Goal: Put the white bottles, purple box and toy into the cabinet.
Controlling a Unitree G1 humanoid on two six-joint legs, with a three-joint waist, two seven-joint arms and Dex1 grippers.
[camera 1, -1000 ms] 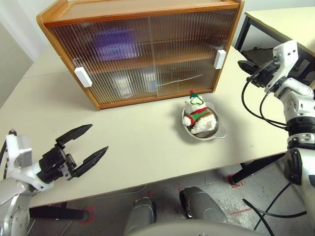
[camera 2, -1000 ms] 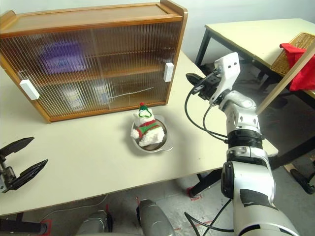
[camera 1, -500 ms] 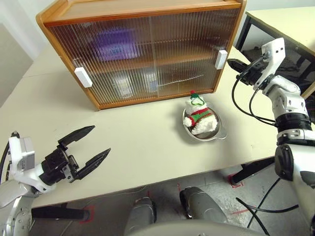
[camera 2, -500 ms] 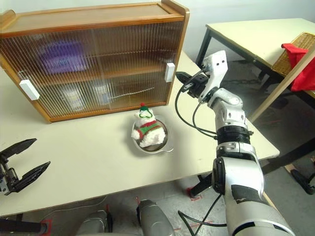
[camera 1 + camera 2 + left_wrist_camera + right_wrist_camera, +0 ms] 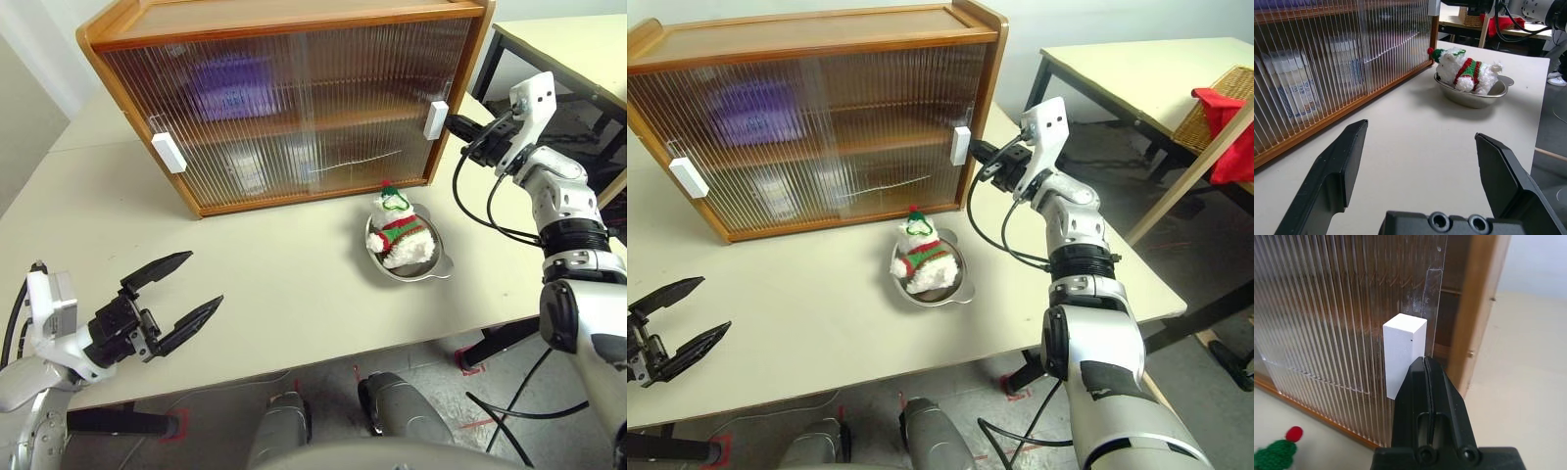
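The wooden cabinet (image 5: 284,20) stands at the back of the table with both ribbed sliding doors drawn across. Behind them the purple box (image 5: 230,88) shows as a blur on the upper shelf, and the white bottles (image 5: 1288,93) sit on the lower level. The toy (image 5: 399,230) lies in a metal bowl in front of the cabinet's right end. My right gripper (image 5: 454,121) is shut, with its tip at the right side of the right door's white handle (image 5: 1403,352); I cannot tell if they touch. My left gripper (image 5: 205,278) hangs open and empty over the table's near left.
The metal bowl (image 5: 441,264) holds the toy. A white handle (image 5: 168,153) sits on the left door. A second table (image 5: 1136,69) stands to the right, with a wicker basket and red cloth (image 5: 1215,98) on it. The table's front edge runs just under my left gripper.
My right gripper has moved left, up to the right door's white handle, staying shut. The left gripper has kept its place.
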